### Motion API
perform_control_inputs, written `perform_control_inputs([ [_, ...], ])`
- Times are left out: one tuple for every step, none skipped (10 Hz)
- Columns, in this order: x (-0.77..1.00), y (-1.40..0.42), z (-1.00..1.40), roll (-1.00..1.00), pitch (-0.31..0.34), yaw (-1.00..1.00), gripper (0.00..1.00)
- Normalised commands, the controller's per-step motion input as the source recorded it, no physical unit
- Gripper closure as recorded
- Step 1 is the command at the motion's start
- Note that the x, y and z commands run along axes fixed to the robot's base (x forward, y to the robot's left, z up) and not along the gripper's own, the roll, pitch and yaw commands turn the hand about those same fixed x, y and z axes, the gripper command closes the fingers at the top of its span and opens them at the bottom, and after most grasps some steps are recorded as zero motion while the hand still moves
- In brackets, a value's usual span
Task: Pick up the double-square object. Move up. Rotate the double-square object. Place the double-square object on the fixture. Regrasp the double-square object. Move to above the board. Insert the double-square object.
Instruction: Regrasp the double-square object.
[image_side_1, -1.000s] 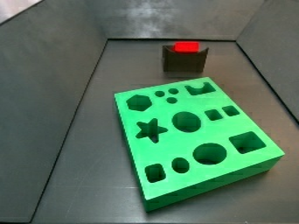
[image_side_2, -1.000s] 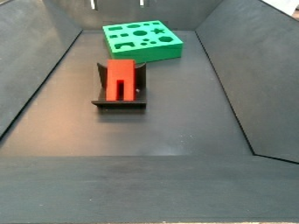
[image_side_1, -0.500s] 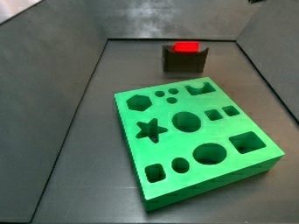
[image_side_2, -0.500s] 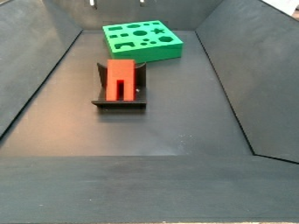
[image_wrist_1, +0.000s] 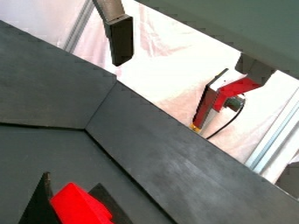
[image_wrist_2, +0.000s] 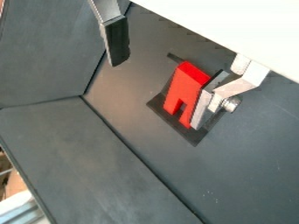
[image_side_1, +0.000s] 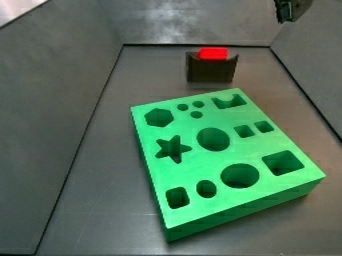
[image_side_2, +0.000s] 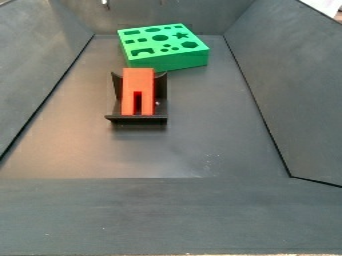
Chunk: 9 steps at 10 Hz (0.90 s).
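1. Now the jaws (image_side_1: 286, 9) peek in at 1 o'clock in a side view; earlier they were not there.
2. Wide open, they hold nothing.
3. The red block (image_side_2: 138, 89) sits on the fixture (image_side_2: 138, 116).
4. Regrasping and putting it in the board (image_side_1: 223, 161) are left.

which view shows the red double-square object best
A side view: the double-square object lies full length on the fixture. The other side view shows only its end; a wrist view shows it between the open gripper fingers, apart.
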Motion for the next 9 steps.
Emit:
perform_control_inputs([
  [0.07,-0.03,-0.01,0.18,0.015,0.20,0.00],
  [0.03,0.07,-1.00,0.12,-0.018,0.20,0.00],
  [0.04,0.07,-1.00,0.11,-0.037,0.17,0.00],
  [0.05,0.07,-1.00,0.10,-0.074,0.14,0.00],
  [0.06,0.06,-1.00,0.08,-0.109,0.10,0.00],
  [0.06,0.06,-1.00,0.08,-0.117,0.08,0.00],
  [0.07,0.06,-1.00,0.07,-0.120,0.03,0.00],
  [0.08,0.05,-1.00,0.07,-0.121,0.01,0.00],
  [0.08,0.05,-1.00,0.07,-0.102,-0.02,0.00],
])
